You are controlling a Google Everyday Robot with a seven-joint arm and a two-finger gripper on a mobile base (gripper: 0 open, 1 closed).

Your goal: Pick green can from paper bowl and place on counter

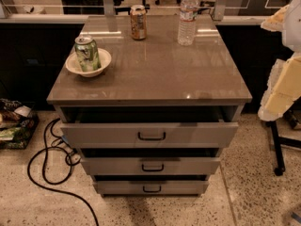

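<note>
The green can (87,53) has a green-and-white label and a silver top. It stands upright in the cream-white paper bowl (102,60) at the left edge of the counter (160,74), the glossy grey-brown top of a three-drawer cabinet. My arm's pale padded segments (282,86) hang at the right edge of the camera view, beside and to the right of the cabinet and far from the can. The gripper itself is in view.
A brown-orange can (138,22) stands at the back middle of the counter and a clear water bottle (187,18) at the back right. The top drawer (150,134) is pulled out a little. A black cable (51,154) loops on the floor at the left, beside a black basket (14,126).
</note>
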